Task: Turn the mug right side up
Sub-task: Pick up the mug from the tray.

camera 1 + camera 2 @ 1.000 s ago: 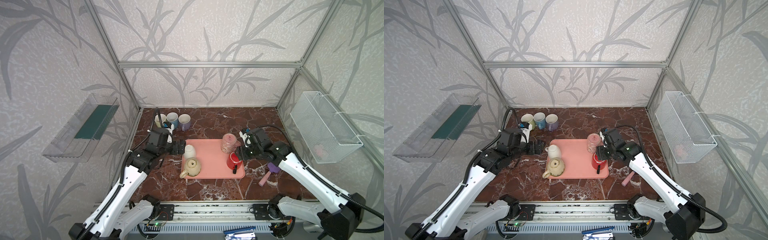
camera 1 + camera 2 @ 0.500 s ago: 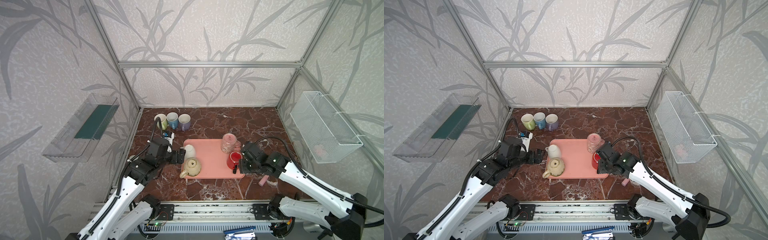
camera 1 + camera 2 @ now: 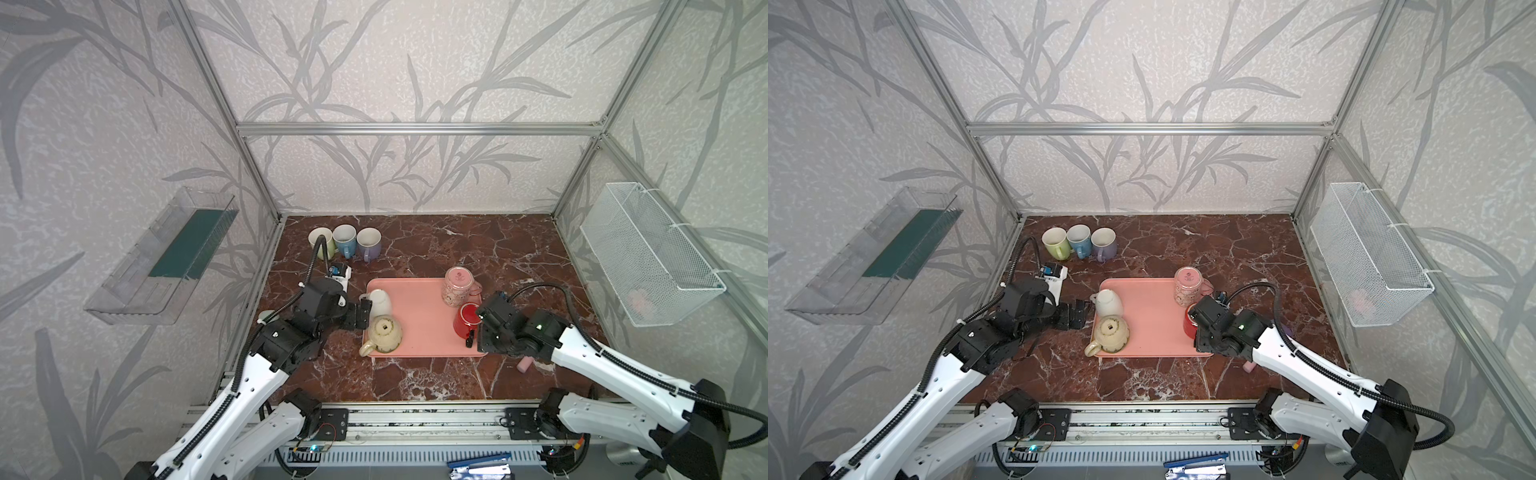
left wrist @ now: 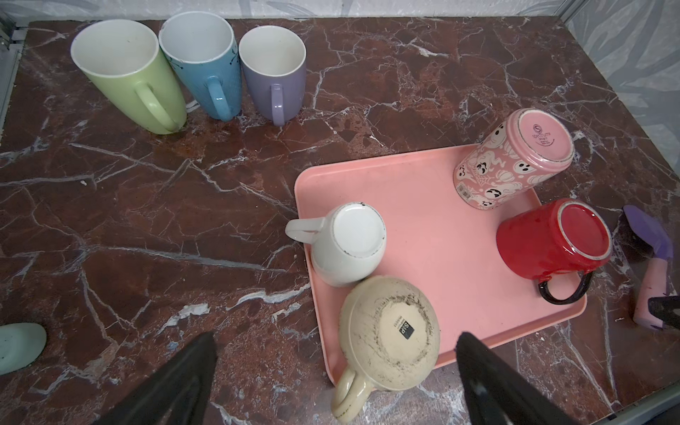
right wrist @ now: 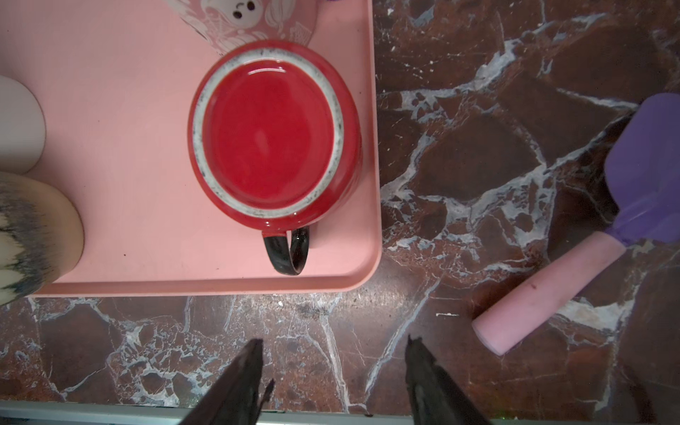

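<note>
Right of centre in a top view, the upside-down red mug (image 3: 466, 318) stands just ahead of the right gripper (image 5: 335, 340), its jaws parted and empty, while the left gripper (image 4: 336, 334) gapes wide

Enclosure walls (image 3: 395, 62): pale textured covering with a grey leaf pattern on all three visible sides. Frame: aluminium profiles (image 3: 415, 129) at the corners and across the back. Work surface (image 3: 478, 245): red-brown marble with white veining, running up to the walls. Left-hand wall: clear plastic bin (image 3: 124, 299) mounted, dark green strip (image 3: 191, 245) inside. Right-hand wall: white wire-mesh basket (image 3: 623, 249) hung, holding something pale pink, too faint to identify. Lighting even and soft; shadows faint.
</note>
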